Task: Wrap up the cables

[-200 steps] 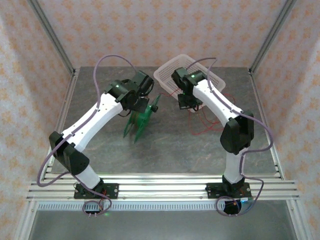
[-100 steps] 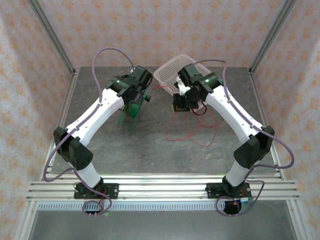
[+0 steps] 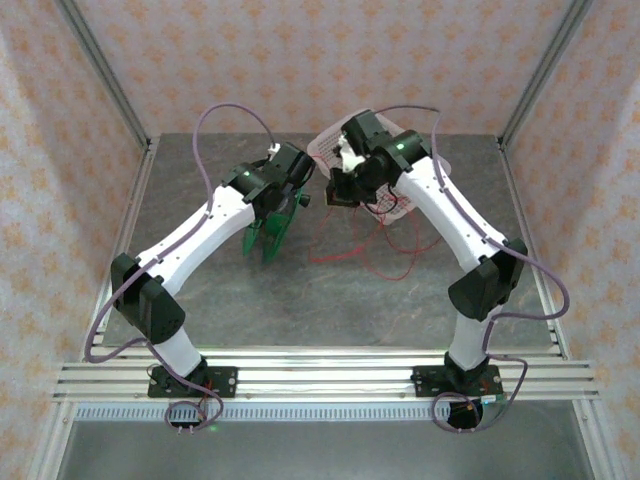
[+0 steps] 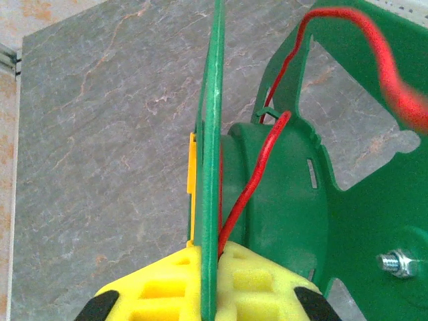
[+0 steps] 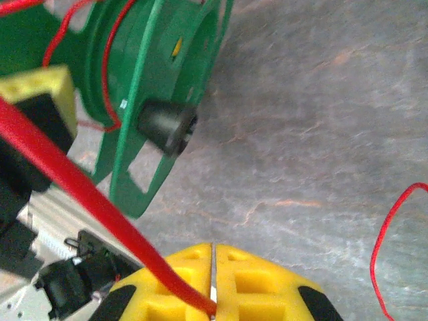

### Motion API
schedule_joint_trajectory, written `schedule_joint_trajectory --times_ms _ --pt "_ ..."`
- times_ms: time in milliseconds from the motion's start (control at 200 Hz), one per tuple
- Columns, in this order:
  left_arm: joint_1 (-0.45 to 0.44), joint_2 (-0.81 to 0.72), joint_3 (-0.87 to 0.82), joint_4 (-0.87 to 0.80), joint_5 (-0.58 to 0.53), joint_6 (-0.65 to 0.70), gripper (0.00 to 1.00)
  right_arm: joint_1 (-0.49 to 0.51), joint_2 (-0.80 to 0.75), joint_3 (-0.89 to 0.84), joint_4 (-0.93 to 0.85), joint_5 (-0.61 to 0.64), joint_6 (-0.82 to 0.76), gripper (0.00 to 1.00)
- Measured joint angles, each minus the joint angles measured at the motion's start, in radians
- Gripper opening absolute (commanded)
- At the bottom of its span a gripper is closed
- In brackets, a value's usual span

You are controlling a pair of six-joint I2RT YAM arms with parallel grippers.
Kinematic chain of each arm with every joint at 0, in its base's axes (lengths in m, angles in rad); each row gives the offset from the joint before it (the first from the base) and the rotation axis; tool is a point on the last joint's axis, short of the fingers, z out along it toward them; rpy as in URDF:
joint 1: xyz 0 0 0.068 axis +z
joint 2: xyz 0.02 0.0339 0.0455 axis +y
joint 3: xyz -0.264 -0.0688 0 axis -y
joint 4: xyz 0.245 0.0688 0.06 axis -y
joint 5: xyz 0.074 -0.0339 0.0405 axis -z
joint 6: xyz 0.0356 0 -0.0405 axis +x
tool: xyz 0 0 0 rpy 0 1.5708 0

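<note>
near table free, reel, cables (taut) mid-table

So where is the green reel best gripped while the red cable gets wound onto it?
Grip the reel on the rim of its thin, flat flange, coming in edge-on from outside, as the left gripper has it. The plate fits between the pads, and this likely leaves the hub free for the red cable.

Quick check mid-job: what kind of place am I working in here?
Probably a purpose-built robot test cell: patterned wall panels on aluminium posts enclose a grey tabletop, with a slotted mounting rail along the near edge.
</note>
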Motion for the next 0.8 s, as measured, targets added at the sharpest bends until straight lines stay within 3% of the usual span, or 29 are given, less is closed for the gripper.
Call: schedule_joint_trajectory --times_ms 300,561,796 --pt "0.070 -0.009 0.011 -0.006 0.035 -0.107 0.00 0.102 -0.209 -0.369 0.095 -0.022 0.050 0.00" --pt "0.076 0.003 0.038 -0.039 0.039 -0.181 0.00 0.245 -0.207 -0.352 0.137 -0.013 0.076 0.00" --pt "0.080 0.003 0.047 -0.074 0.035 -0.237 0.00 0.304 -0.153 -0.332 0.133 0.065 0.093 0.00"
